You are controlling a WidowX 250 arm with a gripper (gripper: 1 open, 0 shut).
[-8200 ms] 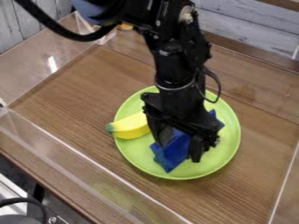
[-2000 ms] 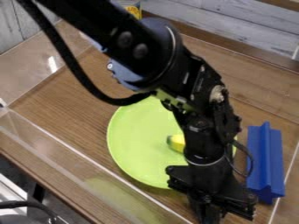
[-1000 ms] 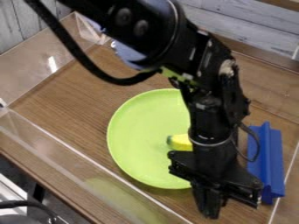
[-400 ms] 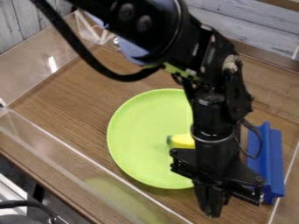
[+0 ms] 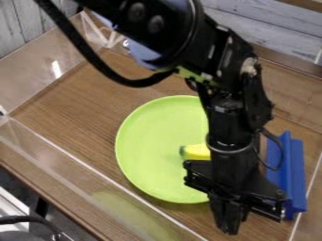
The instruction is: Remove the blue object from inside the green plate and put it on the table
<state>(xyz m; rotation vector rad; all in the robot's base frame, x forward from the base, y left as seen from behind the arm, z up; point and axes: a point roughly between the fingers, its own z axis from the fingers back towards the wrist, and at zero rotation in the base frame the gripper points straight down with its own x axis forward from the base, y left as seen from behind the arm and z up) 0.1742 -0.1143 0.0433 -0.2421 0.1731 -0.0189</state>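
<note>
The blue object [image 5: 291,168] lies lengthwise on the table [image 5: 75,104], just right of the green plate [image 5: 151,141] and outside its rim. My gripper [image 5: 235,222] points straight down over the plate's front right edge, near the table's front, with its fingers shut and nothing between them. It stands a little left of the blue object and apart from it. The black arm hides the plate's right part and the left edge of the blue object.
A yellow banana [image 5: 195,151] lies on the plate, mostly hidden behind the arm. Clear acrylic walls [image 5: 51,188] edge the table at the front, left and right. Open wood shows left of and behind the plate.
Over the last second the arm has barely moved and its fingers have stayed shut. The blue object has lain still on the table beside the plate.
</note>
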